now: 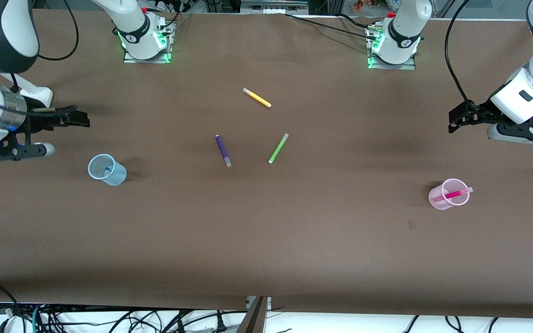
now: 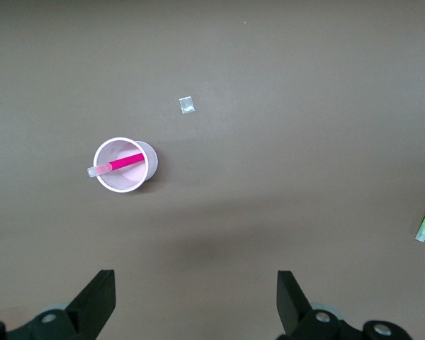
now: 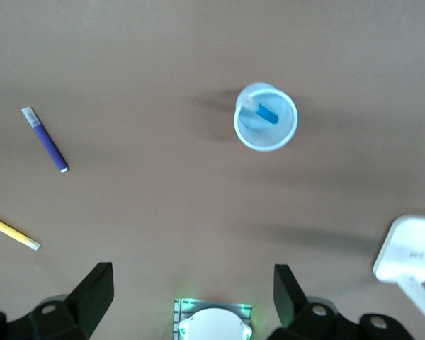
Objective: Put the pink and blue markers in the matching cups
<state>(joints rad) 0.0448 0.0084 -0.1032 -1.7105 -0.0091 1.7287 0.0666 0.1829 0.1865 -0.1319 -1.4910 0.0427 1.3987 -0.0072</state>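
Two cups stand on the brown tabletop [image 1: 266, 240], a blue cup [image 1: 107, 170] holding one blue marker [image 3: 263, 112] and a pink cup [image 1: 449, 194] holding one pink marker [image 1: 454, 194], three loose markers, purple [image 1: 223, 150], green [image 1: 278, 148] and yellow [image 1: 257, 97], lie between them, with yellow at twelve o'clock, and the left pincer [image 2: 196, 301] and right pincer [image 3: 193, 297] hover wide open, empty.

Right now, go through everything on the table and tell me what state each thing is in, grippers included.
pink marker: standing slanted in the pink cup
pink cup: upright, holding the marker
blue marker: inside the blue cup
blue cup: upright
purple marker: lying flat, capped
green marker: lying flat
yellow marker: lying flat
left gripper: open, holding nothing
right gripper: open, holding nothing
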